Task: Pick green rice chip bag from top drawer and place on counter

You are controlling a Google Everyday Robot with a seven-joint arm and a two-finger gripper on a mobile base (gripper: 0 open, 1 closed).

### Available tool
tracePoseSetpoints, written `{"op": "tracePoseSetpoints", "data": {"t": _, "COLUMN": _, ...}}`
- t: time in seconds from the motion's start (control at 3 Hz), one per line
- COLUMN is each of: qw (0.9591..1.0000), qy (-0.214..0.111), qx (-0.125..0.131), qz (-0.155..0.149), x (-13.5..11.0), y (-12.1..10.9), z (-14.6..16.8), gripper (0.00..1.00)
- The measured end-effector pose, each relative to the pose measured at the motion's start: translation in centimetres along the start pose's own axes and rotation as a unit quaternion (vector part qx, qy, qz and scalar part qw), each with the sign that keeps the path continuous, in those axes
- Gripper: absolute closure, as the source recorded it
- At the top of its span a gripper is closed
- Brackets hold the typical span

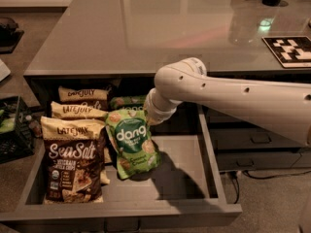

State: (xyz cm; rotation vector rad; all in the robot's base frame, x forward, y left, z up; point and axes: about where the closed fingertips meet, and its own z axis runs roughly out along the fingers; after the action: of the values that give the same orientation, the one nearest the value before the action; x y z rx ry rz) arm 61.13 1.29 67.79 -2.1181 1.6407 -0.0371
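Tool [147, 116], state I cannot tell, hangs at "dang" green rice chip bag [133, 144] beside "Sea Salt" bag [73, 166].

Brown snack bags [73, 166], checkered marker [290, 51]

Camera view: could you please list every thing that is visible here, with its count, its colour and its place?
counter: one, glossy grey, across the top of the view
marker tile: one, black and white, on the counter at right
top drawer: one, grey, pulled open below the counter
green rice chip bag: two, bright green, one leaning mid-drawer, one behind it at the back
brown Late July bags: at least three, brown and cream, in a row in the drawer's left part
lower drawers: two, dark, right of the open drawer
black crate: one, on the floor at left
arm: one, white, reaching from the right
hand: one, at the front green bag's top edge
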Motion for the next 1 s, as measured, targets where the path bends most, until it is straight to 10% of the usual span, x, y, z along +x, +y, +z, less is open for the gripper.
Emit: {"op": "tracePoseSetpoints", "data": {"t": 1.0, "qw": 0.9922, "qy": -0.021, "qx": 0.122, "qz": -0.016, "x": 0.6, "y": 0.5, "z": -6.2, "gripper": 1.0}}
